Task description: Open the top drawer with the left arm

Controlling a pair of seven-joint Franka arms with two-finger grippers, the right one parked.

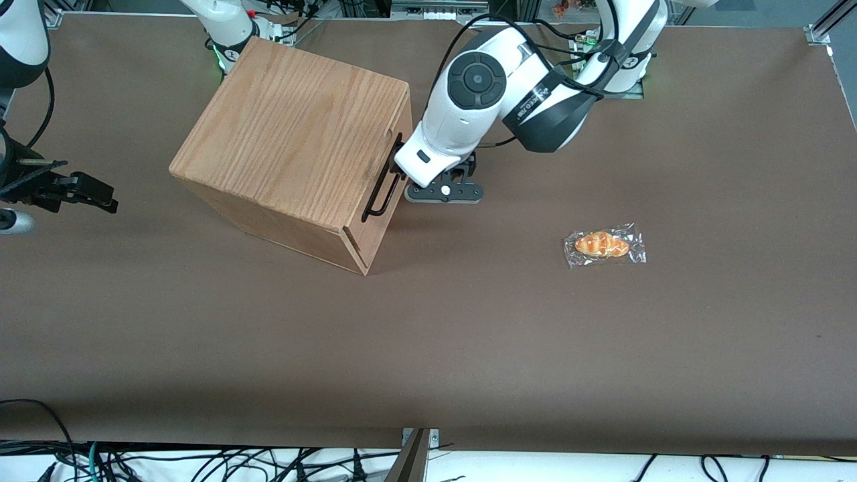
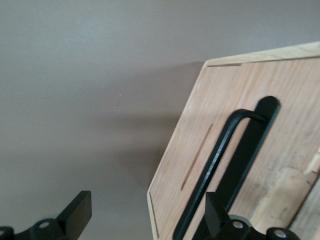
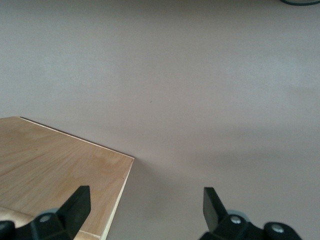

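The oak-grain cabinet (image 1: 288, 127) stands on the brown table with its front turned toward the working arm's end. The top drawer (image 2: 200, 125) sits flush in the cabinet front, and its thin black wire handle (image 1: 379, 193) (image 2: 220, 155) runs along it. The left arm (image 1: 475, 87) reaches down in front of the drawer, its black gripper bar (image 1: 445, 192) just off the handle. My gripper (image 2: 146, 215) is open. The handle passes between the fingers, close beside one black finger (image 2: 214, 212); the other finger (image 2: 79, 210) hangs over bare table. Nothing is gripped.
A bread roll in a clear wrapper (image 1: 604, 245) lies on the table toward the working arm's end, nearer the front camera than the gripper. The arm bases and cables (image 1: 602, 60) stand along the table edge farthest from the front camera.
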